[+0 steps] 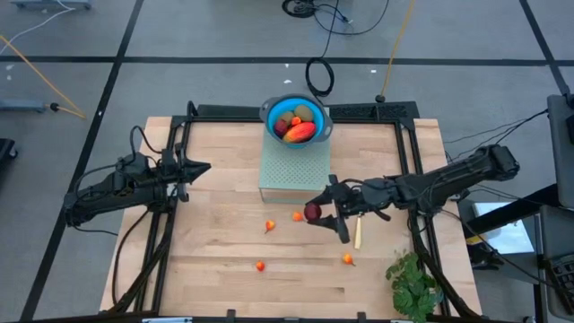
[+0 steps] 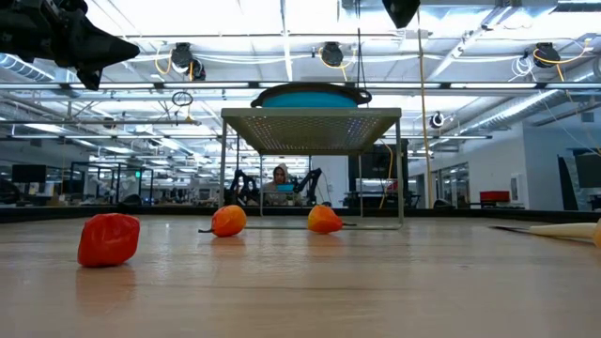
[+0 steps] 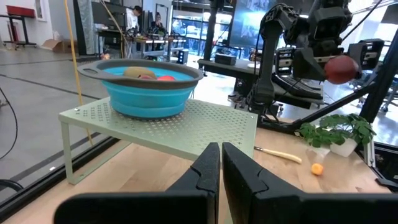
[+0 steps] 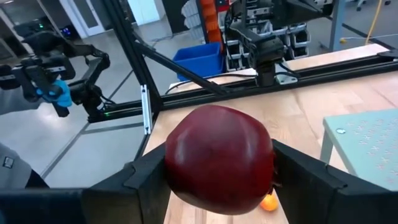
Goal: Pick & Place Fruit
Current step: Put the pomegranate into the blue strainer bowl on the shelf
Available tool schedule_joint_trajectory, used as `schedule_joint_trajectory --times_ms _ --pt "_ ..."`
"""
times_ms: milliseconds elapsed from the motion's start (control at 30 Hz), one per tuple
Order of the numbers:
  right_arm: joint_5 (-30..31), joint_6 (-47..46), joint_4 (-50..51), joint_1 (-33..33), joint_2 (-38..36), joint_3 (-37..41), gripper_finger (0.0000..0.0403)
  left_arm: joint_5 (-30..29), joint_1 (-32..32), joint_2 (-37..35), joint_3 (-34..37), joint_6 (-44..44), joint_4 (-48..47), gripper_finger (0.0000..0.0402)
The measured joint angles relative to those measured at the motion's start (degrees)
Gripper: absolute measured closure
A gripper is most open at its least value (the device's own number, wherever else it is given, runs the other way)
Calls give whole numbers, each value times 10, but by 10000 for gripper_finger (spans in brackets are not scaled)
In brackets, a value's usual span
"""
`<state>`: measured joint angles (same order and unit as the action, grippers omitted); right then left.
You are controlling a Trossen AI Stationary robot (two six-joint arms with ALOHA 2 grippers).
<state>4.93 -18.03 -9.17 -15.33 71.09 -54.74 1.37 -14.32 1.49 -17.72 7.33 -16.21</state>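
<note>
Overhead and wrist views of a fruit-sorting bench. The right gripper (image 1: 316,213) was clamped on a dark-red ball (image 1: 311,212), its two fingers pressed against opposite sides of the fruit, as the right wrist view showed at close range (image 4: 217,158); the ball was carried clear of the wooden table (image 1: 215,278), just in front of the green perforated stand (image 1: 291,170), presumably so that it could pass over the stand's edge on its way to the blue bowl (image 1: 272,109). The bowl sat on the stand at the far side of the table and already held a mango (image 1: 300,132), two brown kiwi-like ovals (image 1: 303,114) and other small pieces, which suggested it served as the collecting place and that the larger fruit had been dealt with first. Four tiny orange-red fruits (image 1: 260,266) lay scattered on the boards, well apart from one another, and appeared to be the remaining work. A pale-handled knife (image 1: 358,233) lay beside the right gripper and a green leafy bunch (image 1: 413,283) rested at the near right corner; neither belonged to the sorting. The left gripper (image 1: 202,168) hovered at the left of the stand with its fingers (image 3: 208,168) together and nothing between them, held aside, apparently to leave the path to the bowl free.
</note>
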Motion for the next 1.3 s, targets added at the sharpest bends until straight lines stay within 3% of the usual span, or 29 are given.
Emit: schedule_joint_trajectory --times_ms 600,867,1167,1300 --pt "1 3 0 0 -1 0 174 0 0 0 0 4 2 385" --pt "60 12 -56 0 -1 0 173 0 0 0 0 4 2 385" --pt "190 7 -156 2 -1 0 169 0 0 0 0 4 2 385" --pt "194 -18 -193 15 -1 0 173 0 0 0 0 4 2 385"
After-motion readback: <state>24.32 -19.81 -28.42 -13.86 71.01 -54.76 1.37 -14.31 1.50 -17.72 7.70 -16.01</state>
